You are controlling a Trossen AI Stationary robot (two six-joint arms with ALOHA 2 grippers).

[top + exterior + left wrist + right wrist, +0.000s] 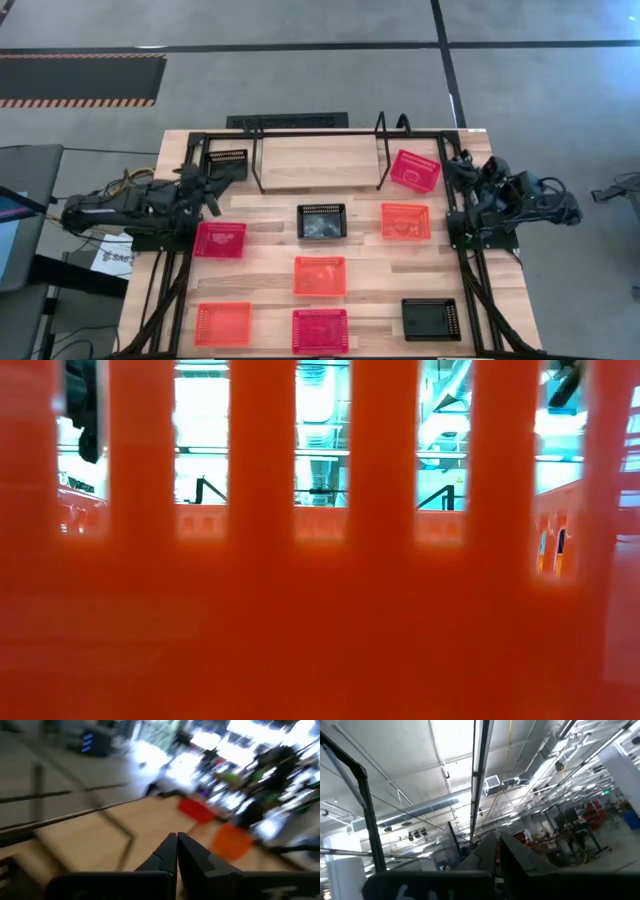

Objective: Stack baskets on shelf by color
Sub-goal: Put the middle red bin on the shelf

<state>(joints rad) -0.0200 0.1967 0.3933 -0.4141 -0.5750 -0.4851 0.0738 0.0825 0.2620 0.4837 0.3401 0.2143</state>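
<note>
Shelf (315, 160): one black basket (226, 163) and one pink basket (415, 170) at its ends. Left gripper (177, 851): closed, empty. Right gripper (498, 851): nearly closed, holding nothing.

1. In the low view, an orange basket wall (320, 610) fills almost the whole picture, so you cannot see the table behind it — only slits of bright room, with bits of the arms and the shelf's black brackets.
2. The left wrist view is smeared; you can make out a red basket (196, 810) and an orange basket (231, 840) only as colour patches, and the room behind is unreadable.
3. In the high view, the red basket (320, 331) at the near table edge sits just above the picture's bottom.
4. The right wrist view points to the ceiling — you see no table there.
5. In the high view, both grippers are too small to judge.
</note>
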